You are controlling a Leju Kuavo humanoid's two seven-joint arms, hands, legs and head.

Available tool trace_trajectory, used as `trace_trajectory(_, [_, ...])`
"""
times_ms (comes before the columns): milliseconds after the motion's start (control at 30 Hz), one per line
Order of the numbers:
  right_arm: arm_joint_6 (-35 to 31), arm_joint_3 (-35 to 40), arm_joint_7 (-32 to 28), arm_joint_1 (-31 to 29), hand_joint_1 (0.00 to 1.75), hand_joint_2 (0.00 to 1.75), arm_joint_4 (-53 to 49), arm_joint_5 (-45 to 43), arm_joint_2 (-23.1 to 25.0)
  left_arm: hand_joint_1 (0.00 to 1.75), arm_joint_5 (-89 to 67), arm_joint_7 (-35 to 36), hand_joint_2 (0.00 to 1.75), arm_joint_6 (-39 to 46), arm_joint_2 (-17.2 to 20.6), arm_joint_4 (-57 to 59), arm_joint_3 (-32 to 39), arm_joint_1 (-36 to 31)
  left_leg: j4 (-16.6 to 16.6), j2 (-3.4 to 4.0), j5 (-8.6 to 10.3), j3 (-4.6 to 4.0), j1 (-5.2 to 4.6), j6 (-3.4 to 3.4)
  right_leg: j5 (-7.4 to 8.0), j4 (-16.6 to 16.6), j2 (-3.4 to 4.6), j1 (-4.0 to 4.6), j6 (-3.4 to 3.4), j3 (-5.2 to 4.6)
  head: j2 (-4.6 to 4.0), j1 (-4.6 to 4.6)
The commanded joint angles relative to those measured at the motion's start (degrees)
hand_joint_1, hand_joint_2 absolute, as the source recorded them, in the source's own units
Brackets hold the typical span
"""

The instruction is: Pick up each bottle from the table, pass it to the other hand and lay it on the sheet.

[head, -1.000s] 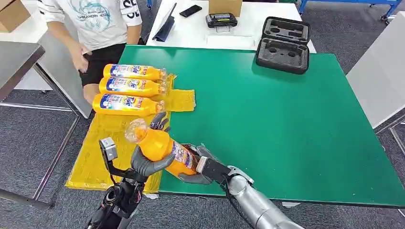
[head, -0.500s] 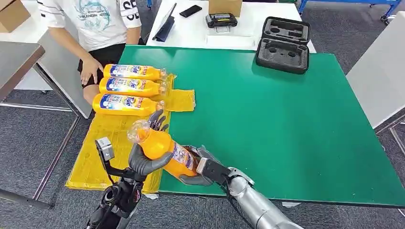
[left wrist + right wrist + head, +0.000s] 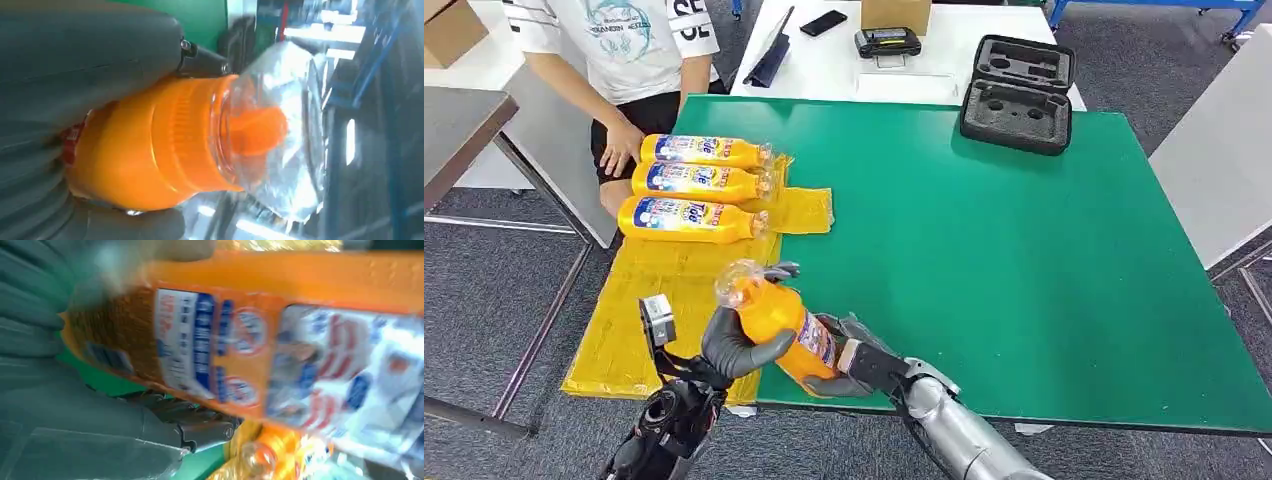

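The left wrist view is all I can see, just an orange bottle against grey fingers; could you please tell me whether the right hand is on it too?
Observer: Yes. In the head view the right hand cups the base of the bottle while the left hand wraps its upper body.
Operator: Thank you. How many bottles already lie on the sheet?
Observer: Three lying bottles rest side by side at the far end of the yellow sheet.
Operator: Is anyone close to it?
Observer: A person stands beyond that far end, one hand near the bottles.
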Motion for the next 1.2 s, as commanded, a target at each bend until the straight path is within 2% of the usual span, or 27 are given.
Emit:
trace_trajectory(33, [0.3,1.3,0.3,-1.3,1.75,1.75,0.7,0.3,-0.7,1.75,-3.8,0.8,1.75,-3.5,2.9,7.5,-6.2,-2.9,-0.1,-0.01,-0.09,0.27,0.02,-0.07,-0.09,0.0,0.01,0.02,-0.08,0.27,0.0,0.0])
trace_trajectory(100, [0.1,1.2,0.3,-1.4,1.71,1.75,0.8,0.2,-0.6,1.75,-4.0,0.9,1.75,-5.0,3.1,7.9,-6.7,-3.0,0.0,-0.01,-0.1,0.28,0.02,-0.08,-0.1,0.0,0.02,0.03,-0.09,0.28,0.0,0.0])
trace_trajectory(133, [0.3,1.3,0.3,-1.5,1.75,1.75,0.7,0.3,-0.5,1.75,-3.4,0.9,1.75,-7.6,3.1,8.6,-6.8,-3.2,-0.1,-0.01,-0.05,0.18,0.0,-0.06,-0.06,0.0,0.0,0.0,-0.06,0.17,0.0,-0.02])
trace_trajectory(167, [0.3,1.3,0.3,-1.7,1.75,1.75,0.8,0.3,-0.5,1.75,-3.1,1.2,1.75,-9.1,3.0,9.0,-6.9,-3.4,-0.1,0.01,-0.2,0.55,0.07,-0.15,-0.19,-0.1,0.04,0.08,-0.16,0.54,0.0,-0.02])
trace_trajectory(200, [0.1,1.4,0.3,-1.8,1.75,1.75,1.0,0.4,-0.4,1.75,-2.6,1.4,1.75,-10.0,3.0,9.2,-6.8,-3.5,0.0,-0.01,-0.06,0.21,-0.01,-0.06,-0.07,0.0,0.01,0.0,-0.07,0.2,0.0,0.0])
trace_trajectory(267, [0.2,1.7,0.3,-2.4,1.69,1.75,1.3,0.6,0.0,1.75,-1.4,2.4,1.75,-12.7,3.0,10.4,-6.7,-4.1,0.0,0.07,-0.11,0.31,0.01,-0.08,-0.08,0.0,0.09,0.02,-0.09,0.28,0.0,-0.02])
trace_trajectory(300, [0.3,1.7,0.3,-2.5,1.73,1.75,1.2,0.6,0.0,1.75,-1.3,2.6,1.75,-13.1,3.1,10.5,-6.6,-4.2,0.0,0.04,-0.04,0.16,-0.02,-0.04,-0.03,0.0,0.08,-0.01,-0.05,0.14,0.0,0.0])
trace_trajectory(467, [0.2,1.6,0.3,-2.3,1.73,1.75,0.7,0.5,0.0,1.75,-1.3,3.2,1.75,-13.1,3.5,12.3,-6.2,-4.8,-0.1,0.09,-0.13,0.38,0.02,-0.09,-0.09,0.0,0.15,0.03,-0.1,0.35,0.0,-0.02])
trace_trajectory(533, [0.0,1.4,0.3,-1.9,1.75,1.75,0.1,0.3,-0.2,1.75,-1.1,3.2,1.75,-13.1,3.5,12.8,-6.0,-5.0,-0.1,0.03,-0.04,0.2,-0.01,-0.04,-0.03,0.0,0.09,0.0,-0.05,0.2,0.0,0.0])
trace_trajectory(567, [-0.4,1.1,0.3,-1.6,1.75,1.75,-0.4,0.1,-0.4,1.75,-1.1,3.2,1.75,-12.8,3.5,12.9,-5.9,-5.0,-0.1,0.08,-0.12,0.39,0.02,-0.08,-0.08,0.0,0.15,0.03,-0.1,0.37,0.0,-0.02])
trace_trajectory(1000, [-0.5,1.0,0.3,-1.4,1.75,1.75,-1.1,-0.1,-0.7,1.75,-1.0,3.1,1.75,-12.5,3.5,12.9,-5.7,-5.1,-0.1,0.04,-0.09,0.36,0.01,-0.06,-0.08,0.0,0.11,0.01,-0.08,0.38,0.0,0.0])
trace_trajectory(1033, [-1.0,0.9,0.3,-0.9,1.66,1.75,-2.4,-0.3,-1.1,1.75,-0.7,3.1,1.75,-11.8,3.4,12.6,-5.1,-5.2,-0.1,0.0,-0.03,0.25,0.0,-0.04,-0.04,0.0,0.07,0.0,-0.06,0.27,0.0,0.0])
trace_trajectory(1067, [-1.3,0.4,0.3,-0.5,1.36,1.75,-3.1,-1.0,-1.2,1.75,-0.1,3.4,1.75,-11.5,3.3,12.3,-4.8,-5.3,-0.1,-0.01,-0.03,0.23,0.0,-0.04,-0.04,0.0,0.06,0.0,-0.06,0.26,0.0,0.0])
trace_trajectory(1100, [-1.3,0.2,0.3,-0.3,0.23,1.75,-3.7,-1.4,-1.3,1.75,0.1,3.2,1.75,-10.8,3.4,11.7,-4.4,-5.4,-0.1,0.01,-0.08,0.32,0.02,-0.06,-0.07,0.0,0.08,0.02,-0.08,0.35,0.0,0.0])
trace_trajectory(1133, [-1.6,-0.2,0.3,0.1,0.1,1.75,-4.7,-1.8,-1.5,1.75,0.8,3.7,1.75,-10.7,3.5,11.1,-4.0,-5.9,0.0,-0.03,-0.04,0.23,0.02,-0.05,-0.05,0.0,0.04,0.02,-0.06,0.28,0.0,0.0])
trace_trajectory(1167, [-2.0,-0.6,0.3,0.4,0.0,1.75,-5.4,-2.1,-1.5,1.75,1.3,3.9,1.75,-10.1,3.6,10.4,-3.5,-6.1,0.0,0.03,-0.19,0.5,0.08,-0.12,-0.16,0.0,0.11,0.09,-0.15,0.55,0.0,-0.02])
trace_trajectory(1200, [-3.2,-2.3,0.3,0.8,0.0,1.75,-6.2,-2.9,-1.2,1.75,1.6,4.0,1.75,-9.0,4.1,8.9,-3.0,-6.4,0.0,-0.02,-0.04,0.2,0.02,-0.05,-0.04,0.0,0.05,0.02,-0.06,0.24,0.0,0.02])
